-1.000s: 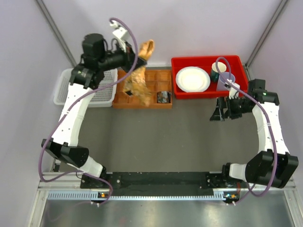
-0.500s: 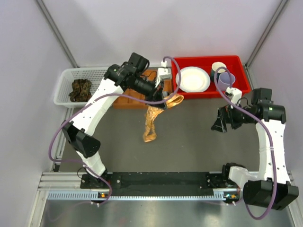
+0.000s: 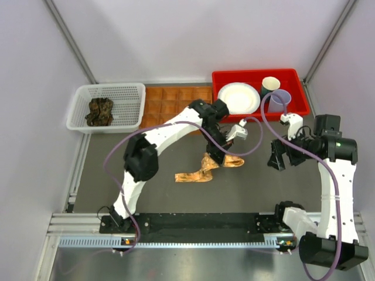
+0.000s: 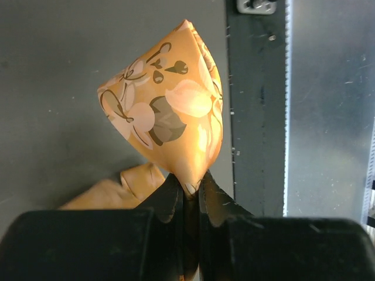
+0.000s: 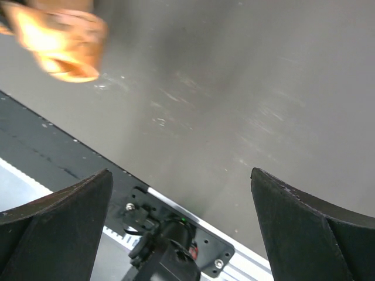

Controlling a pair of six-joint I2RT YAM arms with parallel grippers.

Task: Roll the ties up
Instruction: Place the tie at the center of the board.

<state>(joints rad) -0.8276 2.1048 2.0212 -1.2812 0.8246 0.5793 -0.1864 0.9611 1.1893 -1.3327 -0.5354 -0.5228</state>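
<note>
While pinched by one end in the tightly closed left gripper (image 4: 187, 188), orange tie (image 4: 170, 111): rest trails onto mid-table (image 3: 246, 193). Dark ties (image 3: 101, 111): bundled in white basket (image 3: 108, 88), far left. Right gripper (image 3: 278, 155): spread wide, empty, well apart on the right. Brown tray (image 3: 176, 96), red bin (image 3: 258, 75): rear.

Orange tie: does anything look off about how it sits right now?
Yes. The orange tie hangs from the raised left gripper with only its far part on the table, not laid flat for rolling. The left gripper is shut on it near one end, where the fabric bulges into a pouch.
</note>
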